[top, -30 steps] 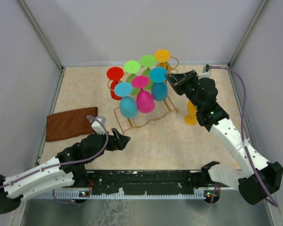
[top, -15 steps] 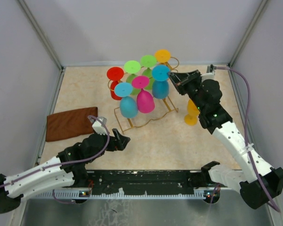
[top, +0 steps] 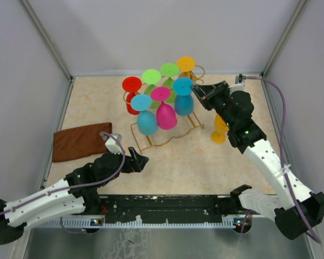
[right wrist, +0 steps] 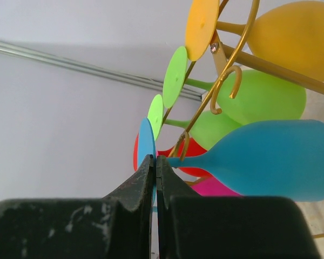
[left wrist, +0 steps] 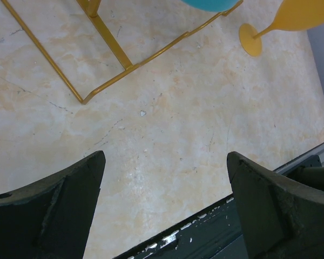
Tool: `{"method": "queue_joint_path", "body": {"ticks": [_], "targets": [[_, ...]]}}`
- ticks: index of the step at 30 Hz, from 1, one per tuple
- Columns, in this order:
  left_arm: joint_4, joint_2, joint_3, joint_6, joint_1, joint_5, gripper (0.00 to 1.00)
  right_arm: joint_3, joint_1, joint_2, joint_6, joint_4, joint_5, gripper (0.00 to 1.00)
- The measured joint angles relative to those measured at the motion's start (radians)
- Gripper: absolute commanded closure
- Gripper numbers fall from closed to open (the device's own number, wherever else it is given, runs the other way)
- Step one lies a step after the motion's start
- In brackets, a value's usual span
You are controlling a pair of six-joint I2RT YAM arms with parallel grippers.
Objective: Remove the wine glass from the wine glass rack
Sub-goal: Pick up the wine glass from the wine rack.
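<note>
The gold wire wine glass rack stands at the back middle of the table with several coloured glasses hanging upside down on it. My right gripper is at the rack's right end, shut on the round foot of a blue wine glass. In the right wrist view the gripper pinches the thin blue foot disc. The blue bowl hangs beside a curled gold rail. My left gripper is open and empty low over the table in front of the rack, as the left wrist view shows.
An orange wine glass stands on the table right of the rack, also seen in the left wrist view. A brown cloth lies at the left. Red, green, pink and cyan glasses hang on the rack.
My right wrist has shifted slightly at the rack's right end, and the blue glass's foot has moved a little with it. The left arm has not moved.
</note>
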Motion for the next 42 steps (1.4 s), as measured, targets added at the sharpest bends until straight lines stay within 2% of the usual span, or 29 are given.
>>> {"method": "queue_joint_path", "body": {"ticks": [24, 35, 42], "targets": [[-0.002, -0.002, 0.0, -0.016, 0.0, -0.001, 0.01, 0.039, 0.0, -0.011, -0.056, -0.086, -0.034, 1.0], [-0.024, -0.041, 0.008, -0.04, 0.0, -0.01, 0.01, -0.011, 0.0, -0.196, -0.087, -0.12, -0.001, 1.0], [-0.024, -0.035, 0.027, -0.044, 0.0, 0.01, 0.01, -0.115, 0.0, -0.288, -0.205, -0.061, -0.09, 1.0]]}}
